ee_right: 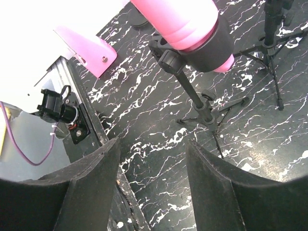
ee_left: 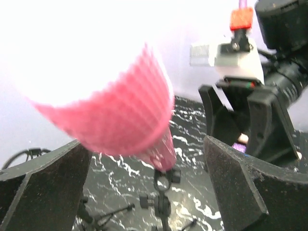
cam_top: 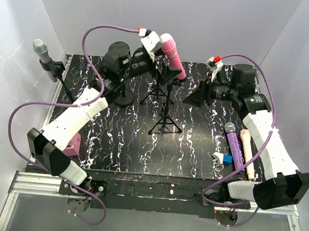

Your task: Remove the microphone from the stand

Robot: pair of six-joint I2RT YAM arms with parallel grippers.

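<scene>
A pink microphone (cam_top: 173, 55) sits tilted in the clip of a black tripod stand (cam_top: 165, 116) at the back middle of the table. My left gripper (cam_top: 159, 62) is open at the microphone's head. In the left wrist view the blurred pink head (ee_left: 106, 106) fills the space just above my spread fingers (ee_left: 240, 192), with the stand clip (ee_left: 163, 180) below. I cannot tell if the fingers touch it. My right gripper (cam_top: 193, 97) is open and empty, right of the stand. Its view shows the pink body (ee_right: 183, 24), the black clip (ee_right: 211, 48) and the stand's pole (ee_right: 197, 101).
A second tripod (cam_top: 155, 96) stands beside the first. A grey microphone (cam_top: 43, 57) on a stand is at the far left edge. A purple microphone (cam_top: 234, 144), a beige one (cam_top: 247, 153) and a blue block (cam_top: 227, 159) lie front right. A pink piece (cam_top: 73, 143) is front left.
</scene>
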